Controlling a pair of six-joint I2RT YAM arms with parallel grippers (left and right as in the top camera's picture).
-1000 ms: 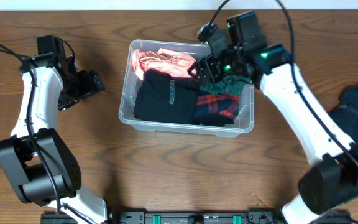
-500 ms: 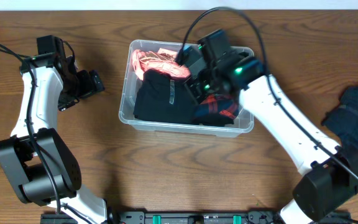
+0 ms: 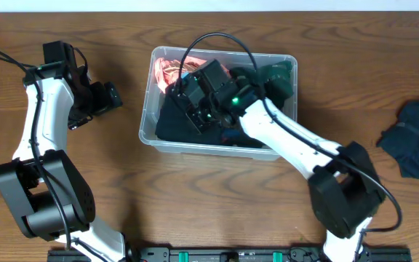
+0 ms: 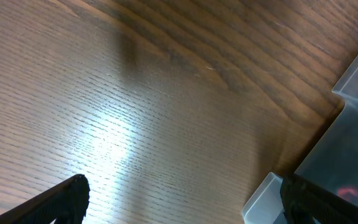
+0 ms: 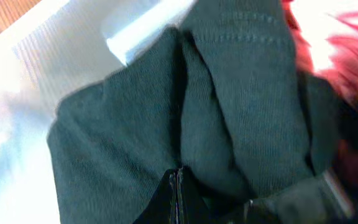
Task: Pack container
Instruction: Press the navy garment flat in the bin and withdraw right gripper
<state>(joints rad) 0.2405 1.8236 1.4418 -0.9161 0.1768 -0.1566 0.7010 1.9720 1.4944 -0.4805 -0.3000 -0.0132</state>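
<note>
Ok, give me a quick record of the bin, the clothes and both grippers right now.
container: clear, mid-table, partly filled
inside: pink garment, black garment, dark green garment
outside: dark blue cloth on table, right side
right gripper: shut, down among clothes in container
left gripper: open, over table left of container

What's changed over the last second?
The right tool swung from the container's right end to its left side, shutting on the way; its tip now sits against the dark garment. A green garment now shows at the right end. The left tool, still open, the container and the dark blue cloth stayed put.
</note>
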